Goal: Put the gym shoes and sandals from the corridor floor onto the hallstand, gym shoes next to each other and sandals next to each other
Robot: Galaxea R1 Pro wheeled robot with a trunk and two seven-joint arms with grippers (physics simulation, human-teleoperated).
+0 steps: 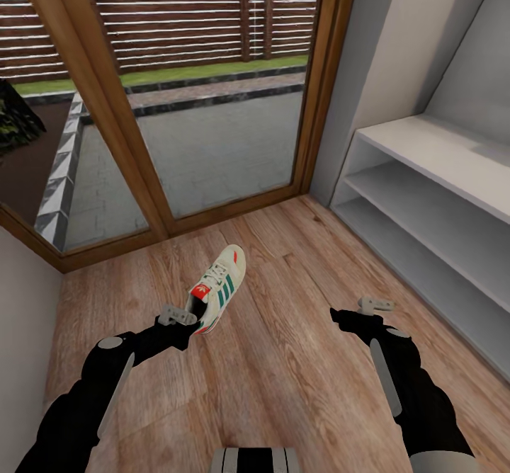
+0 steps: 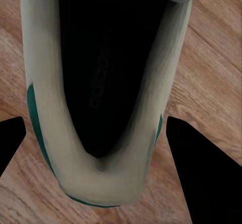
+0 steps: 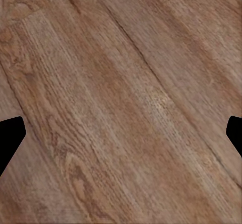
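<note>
left hand (image 1: 190, 315): we have it at the heel of one shoe (image 1: 218, 287); in its wrist view the fingers (image 2: 201, 173) flank the heel collar, so we judge it closed on the heel, though the contact itself is hidden from us.
shoe: it points away from us toward the glass door (image 1: 191, 90), toe raised; we read it as lifted off the floor (image 1: 283, 360), held by the heel so the toe can lead onto a shelf.
right hand (image 1: 374, 306): we keep it open and empty, its fingers (image 3: 10, 138) spread wide over bare planks, free for the next pickup.
rack (image 1: 432, 211): it stands along the wall on our right, pale, with long open shelves that hold nothing where we can see them.
step: we judge we are carrying the first shoe; it has not reached the rack.
next: we would turn right and set it well in on a shelf, leaving room beside it for its mate.
risk: a heel-only grip may let the shoe swing or slip.
</note>
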